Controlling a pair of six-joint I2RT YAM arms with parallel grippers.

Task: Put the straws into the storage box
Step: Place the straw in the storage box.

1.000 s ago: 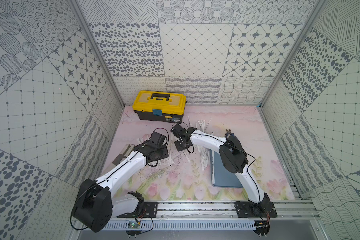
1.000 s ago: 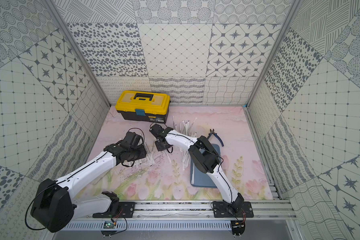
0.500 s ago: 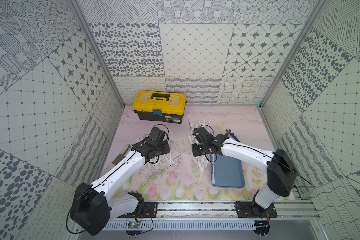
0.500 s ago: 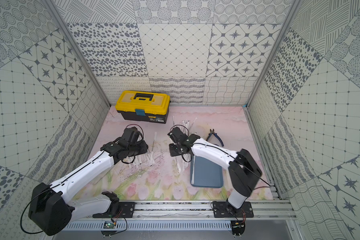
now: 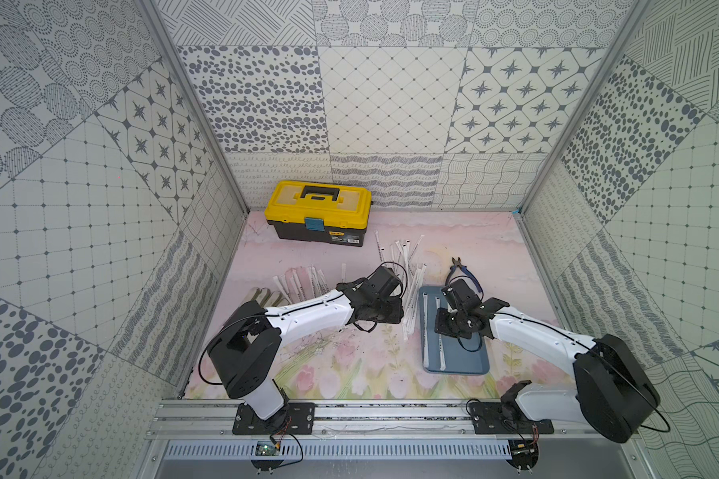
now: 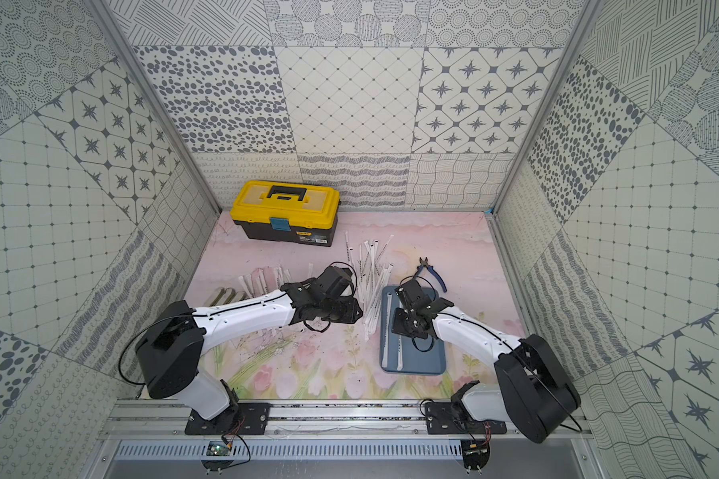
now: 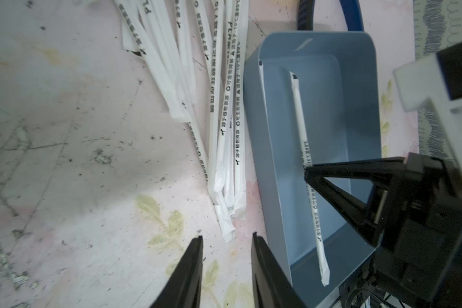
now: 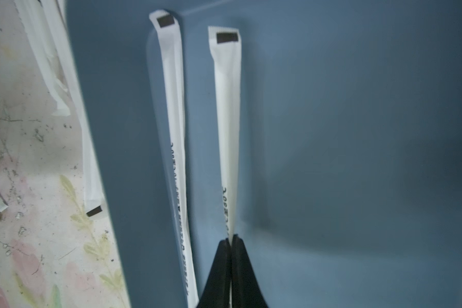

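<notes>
The storage box (image 5: 474, 365) is a shallow blue-grey tray right of centre, seen in both top views (image 6: 432, 361). My right gripper (image 8: 231, 238) hangs over it, shut on one white-wrapped straw (image 8: 226, 120) whose far end reaches the box's end wall. A second straw (image 8: 175, 133) lies flat beside it in the box. Several loose straws (image 5: 407, 265) lie on the floor left of the box (image 7: 224, 133). My left gripper (image 7: 227, 237) is open and empty, low over the floor by the near end of that pile, right beside the box wall (image 7: 267, 160).
A yellow-lidded black toolbox (image 5: 320, 211) stands at the back. Blue-handled pliers (image 5: 463, 271) lie just behind the box. More straws (image 5: 304, 282) and flat beige items (image 5: 262, 296) lie to the left. The two arms are close together over the middle.
My right gripper has moved from the loose straws at the middle to over the storage box and has closed. My left gripper has swung right to the box's side.
</notes>
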